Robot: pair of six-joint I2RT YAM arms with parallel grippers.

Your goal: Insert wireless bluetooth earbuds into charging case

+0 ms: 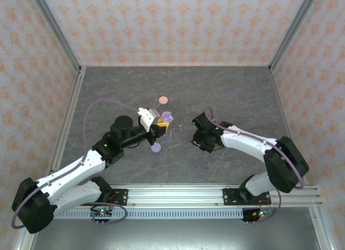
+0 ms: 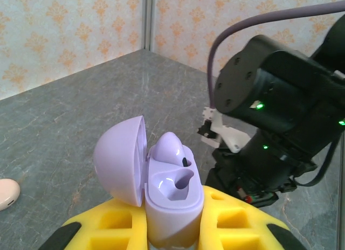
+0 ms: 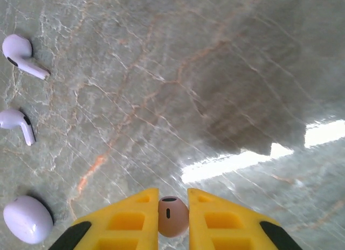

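Earbud, pale pink, pinched between my right fingers, which are closed on its rounded head just above the grey marbled desk. A dark oval sensor faces the wrist camera. The stem is hidden, so I cannot tell which way its long axis runs.

My left fingers are clamped on the base of a lilac charging case, held upright with its domed lid hinged open to the left. One lilac earbud sits in the far well, head up. The near well is empty.

Two loose lilac earbuds lie on the desk near the right fingers. One has its head up-left and its stem running down-right in the right wrist view. The other has its stem pointing down. A closed lilac case rests beside them, and a pink case sits further back.

I judge these earbuds very light, rigid, glossy and apt to squirt out of a pinch. Holding across the head, with the stem free to lead into a well, seems safest. The pink earbud looks mismatched to the lilac case.
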